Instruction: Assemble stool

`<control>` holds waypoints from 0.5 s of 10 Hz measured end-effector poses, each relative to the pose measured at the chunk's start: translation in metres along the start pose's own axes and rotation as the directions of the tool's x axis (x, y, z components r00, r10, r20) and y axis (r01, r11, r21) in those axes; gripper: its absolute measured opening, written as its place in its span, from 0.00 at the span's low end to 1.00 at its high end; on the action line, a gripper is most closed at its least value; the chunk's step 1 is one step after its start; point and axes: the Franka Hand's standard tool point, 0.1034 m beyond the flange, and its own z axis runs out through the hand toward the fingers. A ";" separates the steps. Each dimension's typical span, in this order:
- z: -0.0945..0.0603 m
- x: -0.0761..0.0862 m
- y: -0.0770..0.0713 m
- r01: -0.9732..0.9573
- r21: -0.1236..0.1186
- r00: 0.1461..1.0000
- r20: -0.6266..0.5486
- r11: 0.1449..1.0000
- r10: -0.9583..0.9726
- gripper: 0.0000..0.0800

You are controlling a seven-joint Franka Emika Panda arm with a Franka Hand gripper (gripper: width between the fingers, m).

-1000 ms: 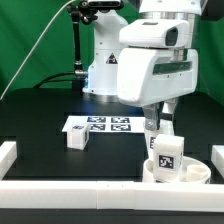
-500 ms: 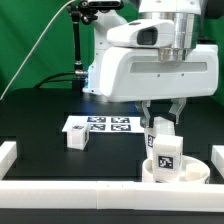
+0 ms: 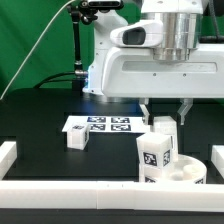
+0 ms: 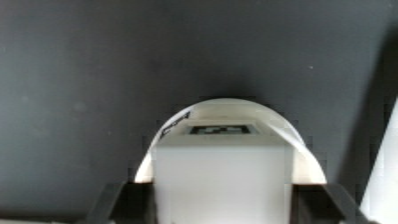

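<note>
Observer: Step in hand was judged to be leg fitting. Two short blocky white plastic legs were found upright on the low round white plastic seat (image 3: 192, 172), at the exterior view's right.
Checker: Fingers?
Observer: White-bodied two-finger gripper (image 3: 167, 108) was recorded above the legs, fingers partly closed, a white block gripped.
Checker: Next move?
Observer: Regrasp and twist-in were expected; square alignment would be needed.

We can read no words, numbers or brand names anywhere. The only signs are black-and-white square tags (image 3: 119, 126), too small to decode. Several sit on the marker board (image 3: 77, 125) and some on the legs (image 3: 155, 155), and one also shows in the wrist view (image 4: 221, 131).
</note>
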 end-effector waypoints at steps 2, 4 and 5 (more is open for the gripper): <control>0.000 0.000 -0.003 -0.068 0.000 0.998 0.001 0.998 0.068 0.42; 0.000 0.000 -0.002 -0.071 0.000 0.997 0.001 0.997 0.071 0.64; -0.008 -0.002 -0.001 -0.073 0.006 0.997 0.014 0.997 0.073 0.64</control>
